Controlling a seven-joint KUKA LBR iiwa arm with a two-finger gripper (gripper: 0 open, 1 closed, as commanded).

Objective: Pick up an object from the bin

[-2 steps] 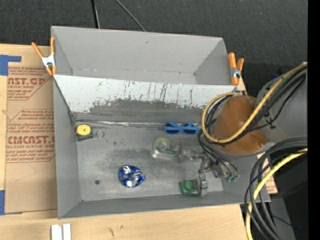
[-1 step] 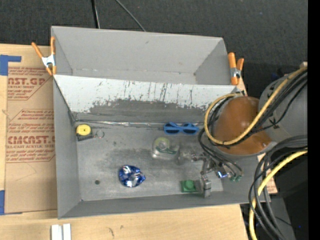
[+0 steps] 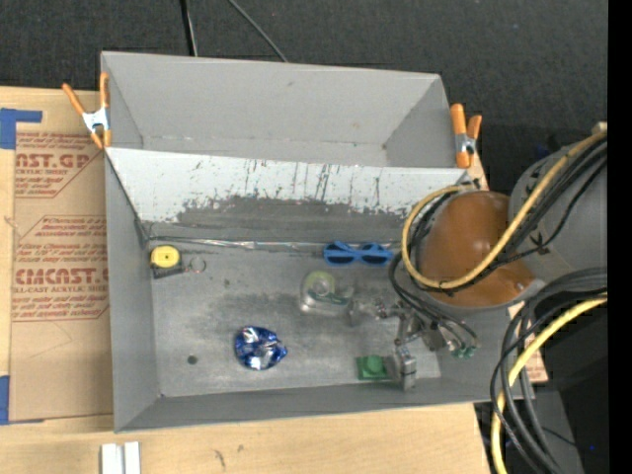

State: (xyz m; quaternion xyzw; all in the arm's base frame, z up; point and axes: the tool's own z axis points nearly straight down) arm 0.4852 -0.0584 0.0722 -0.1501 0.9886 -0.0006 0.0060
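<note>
Currently the gripper (image 3: 406,366) sits low in the grey bin (image 3: 247,181), at the lower right of the floor, under the orange wrist cover (image 3: 472,250) and looped cables. Can't tell if it's released or clenched; the tip is too cluttered to read. A small green block (image 3: 371,367) lies just left of the tip, touching or nearly so, can't tell which. A clear roundish piece (image 3: 321,289) lies up-left of the gripper. A blue spectacle-shaped part (image 3: 357,253) is at the back wall. A blue-and-white crumpled wrapper (image 3: 259,348) is well left of the block. A yellow disc (image 3: 165,257) is in the far left corner.
</note>
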